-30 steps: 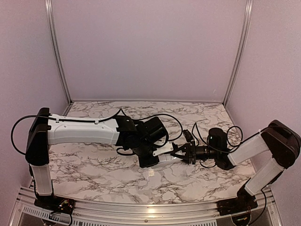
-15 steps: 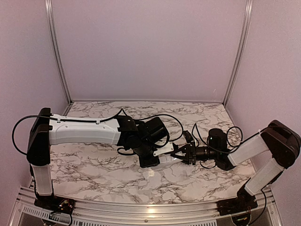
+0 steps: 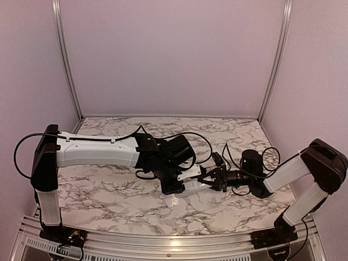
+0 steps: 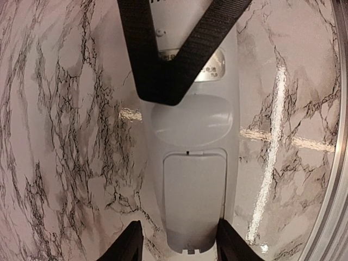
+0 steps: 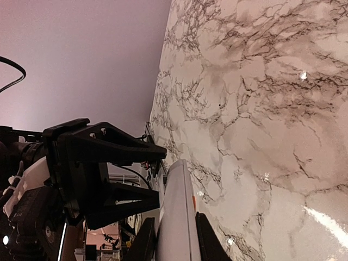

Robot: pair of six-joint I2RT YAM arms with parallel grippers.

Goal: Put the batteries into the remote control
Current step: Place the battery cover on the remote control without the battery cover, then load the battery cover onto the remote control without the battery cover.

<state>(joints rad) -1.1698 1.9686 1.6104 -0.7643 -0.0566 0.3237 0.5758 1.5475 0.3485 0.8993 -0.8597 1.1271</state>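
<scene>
The white remote control (image 3: 191, 182) is between my two grippers near the table's middle. In the left wrist view its back faces the camera (image 4: 193, 130), and the battery cover (image 4: 194, 201) is closed. My left gripper (image 3: 181, 187) (image 4: 179, 242) is part open around one end of it. My right gripper (image 3: 206, 178) (image 5: 176, 239) is shut on the other end, and its black fingers (image 4: 155, 65) cross the remote's top in the left wrist view. The right wrist view shows the remote edge-on (image 5: 176, 212). The batteries are out of view.
The marble table (image 3: 109, 190) has pale walls behind and at both sides. A metal rail (image 3: 163, 239) runs along its near edge. Black cables (image 3: 201, 138) loop over the left wrist. The left gripper's body (image 5: 92, 163) fills the right wrist view's left side.
The right gripper has crept slightly right and towards the front. The left arm and the remote have hardly moved.
</scene>
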